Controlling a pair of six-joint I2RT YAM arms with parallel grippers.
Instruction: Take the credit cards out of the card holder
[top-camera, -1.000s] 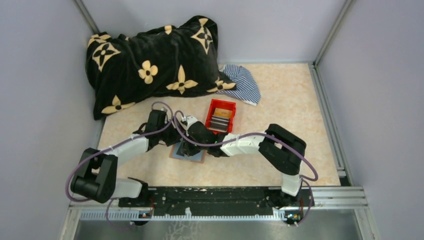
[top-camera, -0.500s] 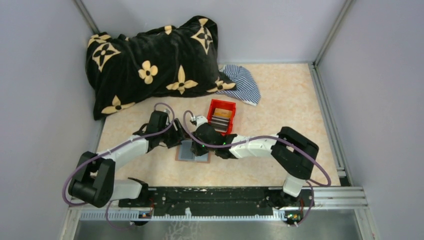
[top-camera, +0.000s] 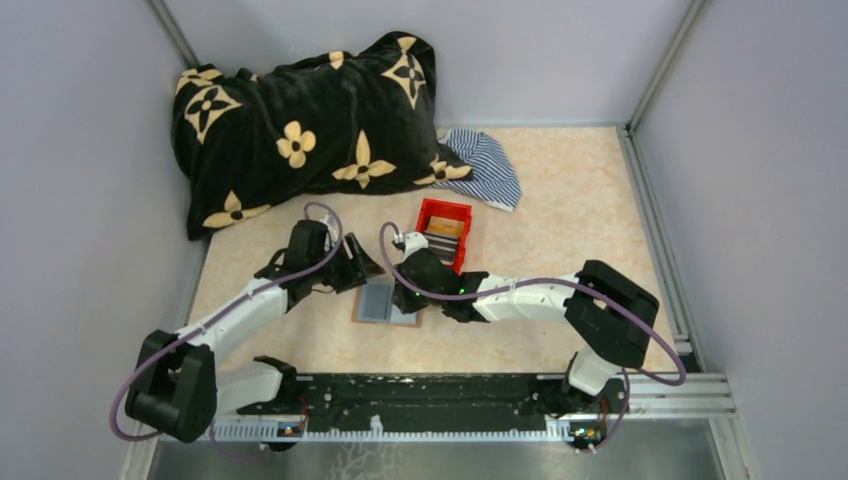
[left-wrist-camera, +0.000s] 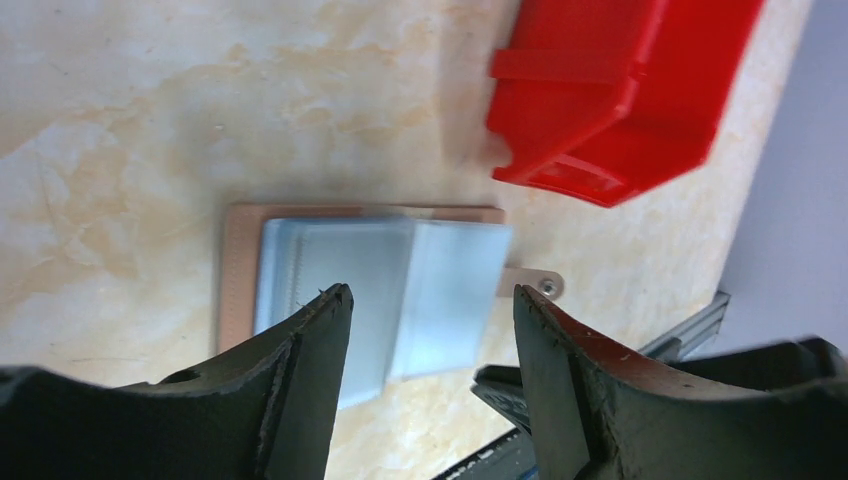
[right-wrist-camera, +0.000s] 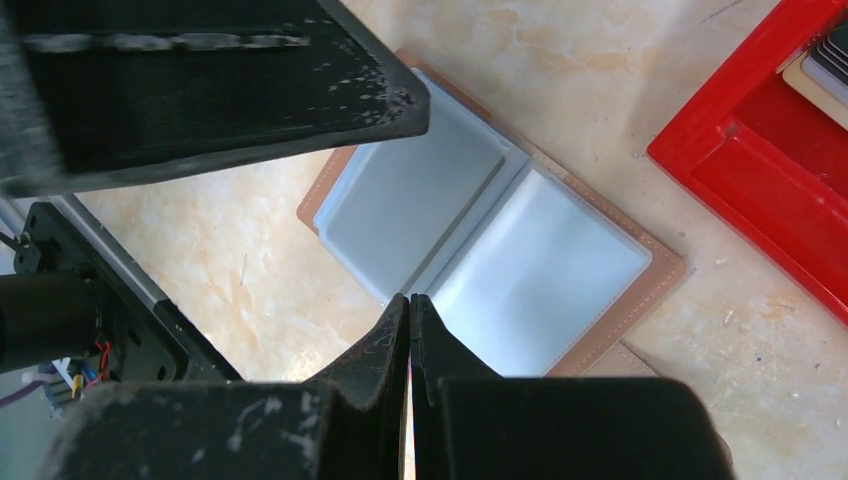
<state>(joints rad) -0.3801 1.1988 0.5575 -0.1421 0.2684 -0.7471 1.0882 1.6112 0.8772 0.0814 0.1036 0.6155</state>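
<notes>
The card holder lies open and flat on the table, its grey-blue panels up inside a brown border. It also shows in the left wrist view and the right wrist view. Several credit cards lie in the red bin; their edges show in the right wrist view. My left gripper is open and empty just above the holder's far left edge. My right gripper is shut with nothing visible between its fingers, over the holder's right side.
The red bin stands just beyond the holder, also seen at right in the right wrist view. A black flower-patterned pillow and a striped cloth lie at the back. Grey walls close in both sides.
The left gripper has risen a little. The right arm has moved a little to the right. The holder now lies uncovered and open.
</notes>
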